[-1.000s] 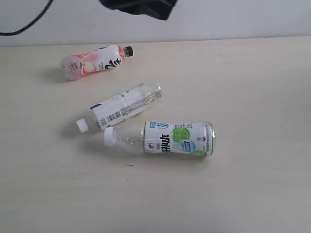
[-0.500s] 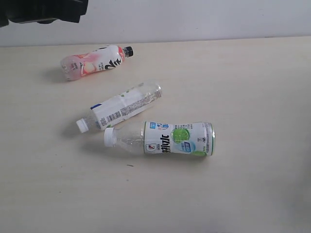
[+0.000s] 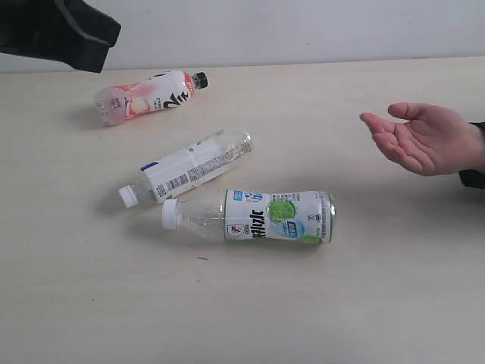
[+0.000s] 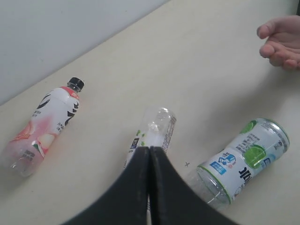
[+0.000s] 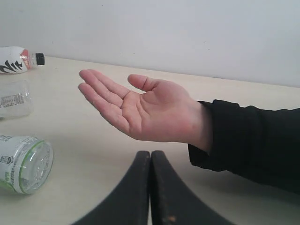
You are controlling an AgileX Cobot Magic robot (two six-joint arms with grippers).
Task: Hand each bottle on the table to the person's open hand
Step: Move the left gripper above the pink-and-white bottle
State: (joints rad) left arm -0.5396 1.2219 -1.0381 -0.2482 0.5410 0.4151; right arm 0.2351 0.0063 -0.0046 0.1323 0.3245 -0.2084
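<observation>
Three bottles lie on their sides on the table (image 3: 394, 303): the pink-label one with a black cap (image 3: 148, 95) at the back left, the barcode-label one (image 3: 189, 167) in the middle, and the lime-label one (image 3: 276, 216) just in front of it. A person's open hand (image 3: 420, 136) hovers palm up at the right. My left gripper (image 4: 150, 150) is shut and empty, above the table. My right gripper (image 5: 151, 154) is shut and empty, just short of the hand (image 5: 140, 110).
The left arm (image 3: 57, 34) shows as a dark bulk in the exterior view's top left corner. A black sleeve (image 5: 253, 140) covers the person's forearm. A pale wall (image 3: 303, 26) runs along the table's far edge.
The person's open hand has come in from the right. The left arm's dark bulk has swung from the top middle to the top left corner. The bottles have not moved.
</observation>
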